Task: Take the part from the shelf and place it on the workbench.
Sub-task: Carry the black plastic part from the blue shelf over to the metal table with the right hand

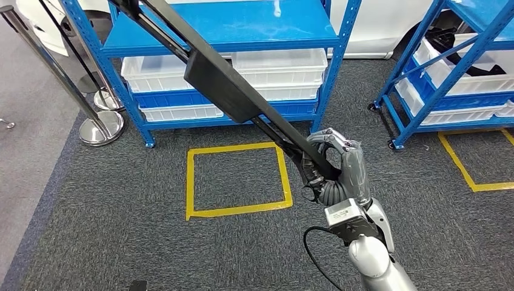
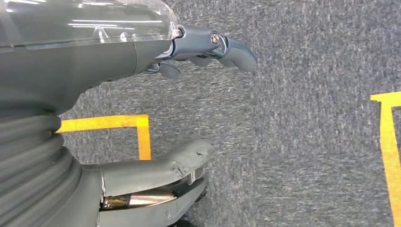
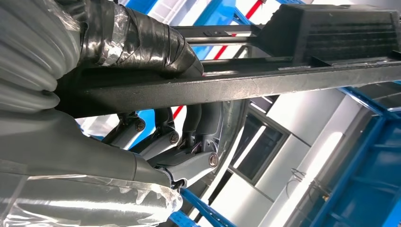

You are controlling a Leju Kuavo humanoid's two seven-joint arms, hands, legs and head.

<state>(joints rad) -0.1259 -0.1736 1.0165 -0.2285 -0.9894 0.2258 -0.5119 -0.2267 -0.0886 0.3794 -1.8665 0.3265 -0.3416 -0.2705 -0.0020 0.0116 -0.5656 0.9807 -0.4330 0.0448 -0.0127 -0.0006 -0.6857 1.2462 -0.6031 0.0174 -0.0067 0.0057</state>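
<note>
Dark grey carpet with a yellow taped square at frame centre; blue shelving with white bins above, chrome stanchions left. The right hand grips the long black part, slanting toward the upper left. The left hand hangs spread and empty over carpet.

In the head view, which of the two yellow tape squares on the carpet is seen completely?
The yellow square in front of the middle blue shelf, left of the right hand; the other square, beside the right-hand shelf, is cut off by the picture edge.

Black part, blue shelf (white bins), yellow-taped grey carpet.
</note>
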